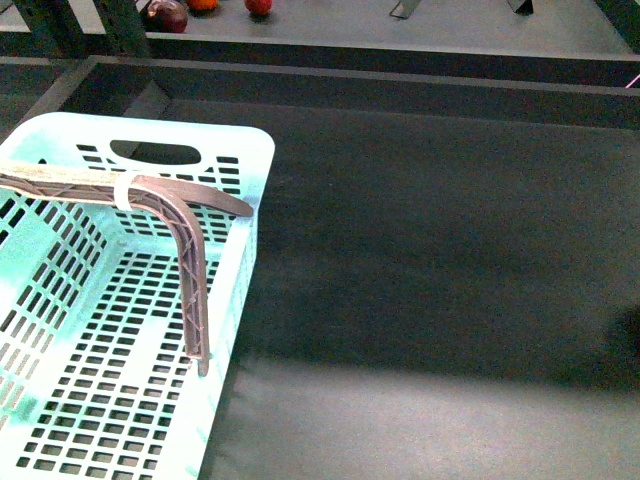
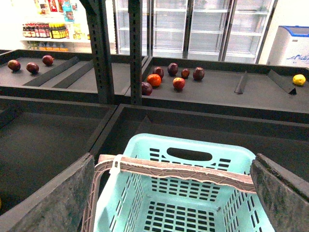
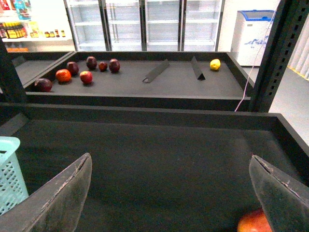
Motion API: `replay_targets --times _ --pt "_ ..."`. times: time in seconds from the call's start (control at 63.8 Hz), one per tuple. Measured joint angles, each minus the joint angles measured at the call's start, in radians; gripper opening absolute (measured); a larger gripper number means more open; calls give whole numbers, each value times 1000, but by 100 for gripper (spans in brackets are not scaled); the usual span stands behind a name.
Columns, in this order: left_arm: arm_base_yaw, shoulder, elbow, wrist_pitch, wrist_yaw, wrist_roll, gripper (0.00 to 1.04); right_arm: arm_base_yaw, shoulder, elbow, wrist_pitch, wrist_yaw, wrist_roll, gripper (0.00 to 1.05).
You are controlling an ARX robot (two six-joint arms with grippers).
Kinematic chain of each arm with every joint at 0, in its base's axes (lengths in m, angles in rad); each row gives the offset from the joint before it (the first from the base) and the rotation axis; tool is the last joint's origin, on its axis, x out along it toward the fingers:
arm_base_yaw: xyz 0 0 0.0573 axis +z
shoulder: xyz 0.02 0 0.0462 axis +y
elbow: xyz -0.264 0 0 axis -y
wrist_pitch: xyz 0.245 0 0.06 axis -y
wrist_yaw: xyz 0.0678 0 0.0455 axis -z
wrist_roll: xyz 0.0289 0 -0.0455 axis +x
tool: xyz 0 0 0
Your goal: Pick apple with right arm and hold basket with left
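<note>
- The dark shelf tray (image 3: 159, 145) stretches out wide under both arms, with bare floor ahead of the right end effector.
- The pale blue basket (image 1: 240, 140) sits right below the left end effector (image 2: 174, 162). That one is released, fingers spread wide and clamping nothing.
- The basket's grey handle (image 2: 193, 171) is raised and runs across the gap from one left finger towards the other. My read is that a hold needs the fingers turned to straddle that bar.
- The right end effector (image 3: 170, 159) is released too, jaws fully apart and empty.
- Here's the one that matters: the apple (image 3: 253, 223) lies low and close in, tucked partly under one right finger (image 3: 285, 193) rather than centred in the gap. The right arm is clearly the nearer one. I'd say it must shift sideways towards that finger before it drops.
</note>
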State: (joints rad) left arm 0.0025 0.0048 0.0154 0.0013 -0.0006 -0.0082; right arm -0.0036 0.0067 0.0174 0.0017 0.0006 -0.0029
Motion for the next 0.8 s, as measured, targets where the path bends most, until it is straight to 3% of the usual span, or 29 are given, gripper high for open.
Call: replay_targets --times 0.517,0.627,0.8 --pt "0 4 2 -6 3 -9 98 0 0 0 0 0 0 96" --pt "-33 171 113 -276 18 -208 98 0 -1 0 0 0 0 96" --pt "23 352 188 -189 197 -517 98 0 -1 0 0 0 0 96"
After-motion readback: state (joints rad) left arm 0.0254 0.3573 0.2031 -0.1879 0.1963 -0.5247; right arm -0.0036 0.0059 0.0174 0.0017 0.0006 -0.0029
